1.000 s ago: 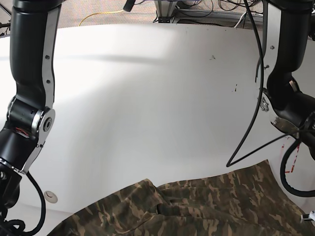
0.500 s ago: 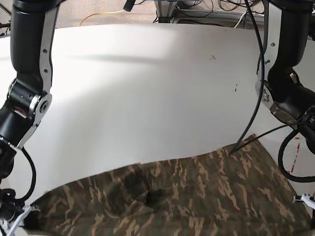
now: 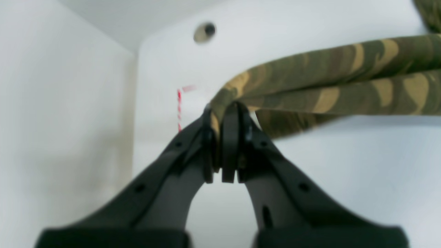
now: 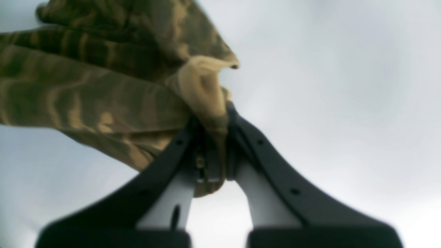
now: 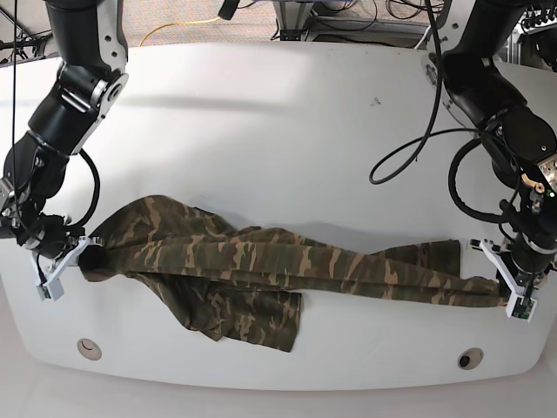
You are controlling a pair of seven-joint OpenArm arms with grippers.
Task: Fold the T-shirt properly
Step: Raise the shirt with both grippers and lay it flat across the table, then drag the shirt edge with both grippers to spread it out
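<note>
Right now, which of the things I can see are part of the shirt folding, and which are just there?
Part of the job:
- camouflage T-shirt, stretched between both arms
- left gripper, fingers shut on one end
- right gripper, fingers shut on the other end

Just there:
- white table
- round holes near its front edge
- cables on the floor behind

The camouflage T-shirt [image 5: 261,266] is lying stretched into a long, bunched band across the white table [image 5: 278,157], with a wider flap sagging toward the near edge. The 2 arms are holding its ends: the right gripper [image 5: 77,252] is pinching one end, the left gripper [image 5: 503,292] the other.
</note>
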